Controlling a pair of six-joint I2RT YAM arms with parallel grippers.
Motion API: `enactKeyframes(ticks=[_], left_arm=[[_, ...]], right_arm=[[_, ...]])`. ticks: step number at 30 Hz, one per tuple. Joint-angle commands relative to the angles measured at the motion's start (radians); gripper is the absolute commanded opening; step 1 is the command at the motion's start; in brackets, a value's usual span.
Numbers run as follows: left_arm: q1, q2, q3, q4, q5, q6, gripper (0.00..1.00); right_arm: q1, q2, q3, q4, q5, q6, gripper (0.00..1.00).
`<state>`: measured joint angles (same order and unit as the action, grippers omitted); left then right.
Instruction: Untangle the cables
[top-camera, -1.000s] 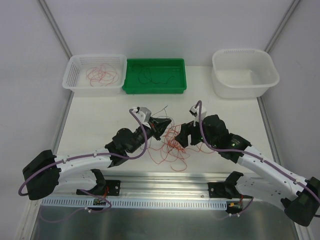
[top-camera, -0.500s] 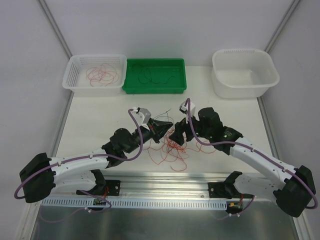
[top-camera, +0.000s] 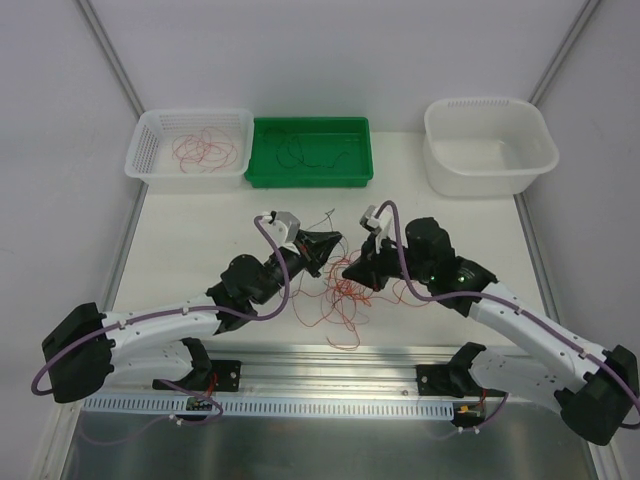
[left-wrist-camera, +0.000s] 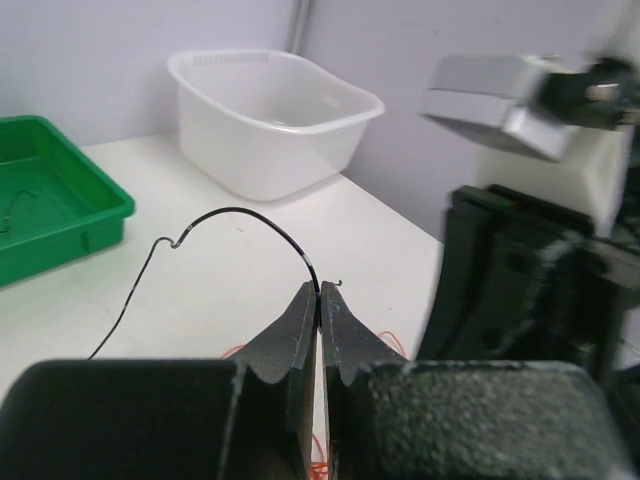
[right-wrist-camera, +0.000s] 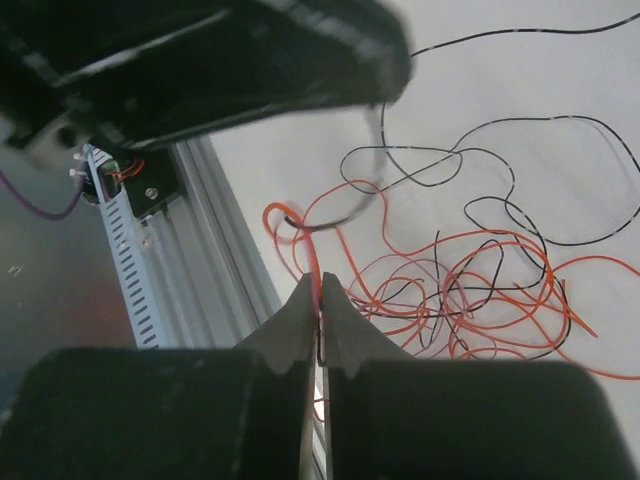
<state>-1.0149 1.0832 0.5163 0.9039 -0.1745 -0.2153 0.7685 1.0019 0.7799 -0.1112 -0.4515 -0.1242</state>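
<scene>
A loose tangle of thin orange-red, pinkish and black cables (top-camera: 345, 295) lies on the white table between the two arms. My left gripper (top-camera: 335, 243) is shut on a black cable (left-wrist-camera: 250, 215) that arcs up out of its tips (left-wrist-camera: 320, 292). Facing it from the right, my right gripper (top-camera: 348, 270) is shut on an orange-red cable (right-wrist-camera: 312, 258) at its tips (right-wrist-camera: 320, 290), just above the tangle (right-wrist-camera: 480, 285). The two grippers are almost touching. The left gripper's body fills the top of the right wrist view.
At the back stand a white mesh basket (top-camera: 150, 150) with red wires, a green tray (top-camera: 352, 152) with dark wires, and a white tub (top-camera: 540, 150) (left-wrist-camera: 300, 140). An aluminium rail (top-camera: 330, 362) (right-wrist-camera: 215, 250) runs along the table's near edge.
My right gripper swung left over the tangle toward the left gripper and shut on an orange-red cable. The left gripper lifted slightly with its black cable.
</scene>
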Motion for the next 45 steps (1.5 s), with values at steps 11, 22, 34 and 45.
enactKeyframes(ticks=[11, 22, 34, 45], left_arm=[[0.136, -0.023, 0.06, 0.046, -0.428, 0.074, 0.0], [0.228, -0.086, 0.073, -0.56, -0.296, -0.134, 0.0], [0.23, 0.176, 0.151, -0.789, -0.074, -0.067, 0.04], [0.222, 0.409, 0.278, -0.899, -0.174, -0.026, 0.5]], right_arm=[[0.009, -0.198, -0.068, -0.223, 0.135, -0.052, 0.01], [-0.049, -0.192, -0.036, -0.384, 0.599, 0.092, 0.18], [-0.046, -0.203, -0.062, -0.377, 0.556, 0.11, 0.8], [-0.047, -0.253, -0.085, -0.393, 0.55, 0.098, 0.82]])
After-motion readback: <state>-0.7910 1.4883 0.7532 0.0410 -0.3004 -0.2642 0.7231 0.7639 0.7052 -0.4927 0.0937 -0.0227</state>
